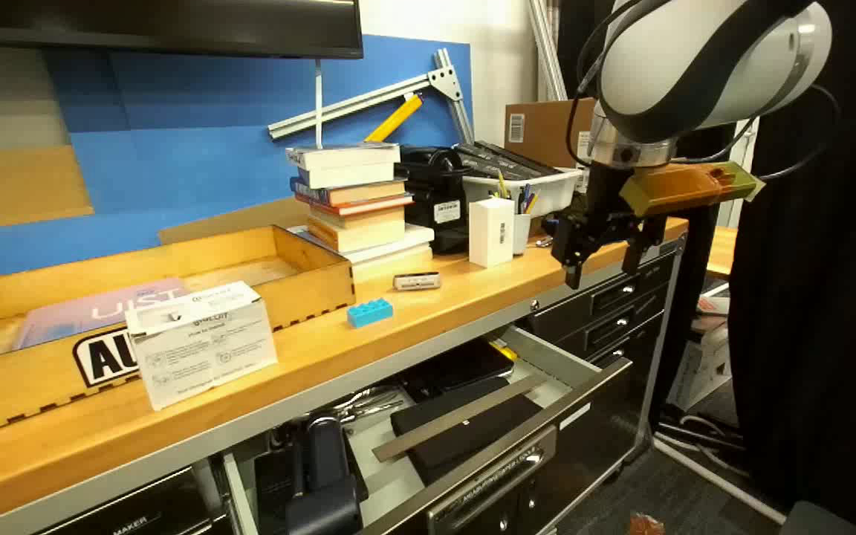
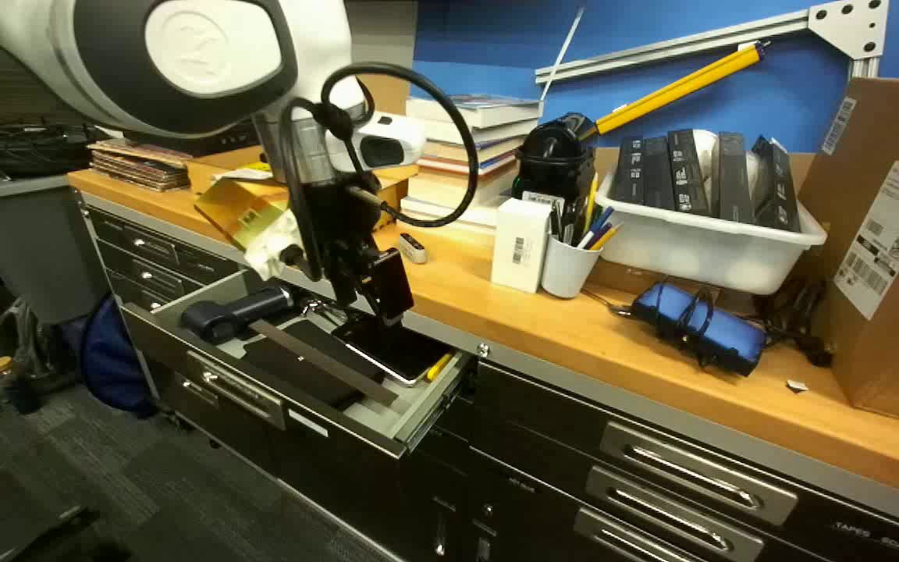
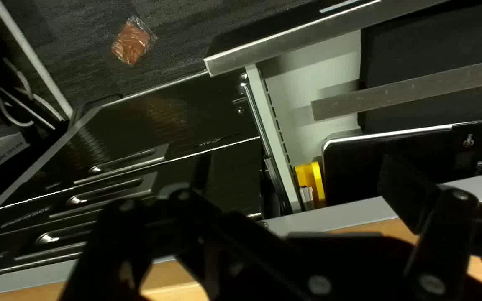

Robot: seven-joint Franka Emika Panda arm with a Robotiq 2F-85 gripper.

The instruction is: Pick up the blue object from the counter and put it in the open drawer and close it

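The blue object (image 1: 370, 313) is a small light-blue studded brick on the wooden counter (image 1: 465, 308), near its front edge. It is hidden behind the arm in an exterior view and out of the wrist view. The drawer (image 1: 506, 455) is pulled open below the counter; its front strip also shows in an exterior view (image 2: 340, 420) and the wrist view (image 3: 291, 42). My gripper (image 1: 604, 266) is open and empty, pointing down, apart from and well to the right of the blue object there. Its spread fingers show in the wrist view (image 3: 301, 184). The counter runs along the wrist view's bottom (image 3: 172, 280).
A small greyish piece (image 1: 417, 281) lies behind the blue object. A white card (image 1: 201, 345), a wooden tray (image 1: 316, 286), stacked books (image 1: 357, 197) and a white box (image 1: 491, 232) stand on the counter. The drawer holds a dark tool (image 1: 324, 475) and a metal ruler (image 3: 412, 90).
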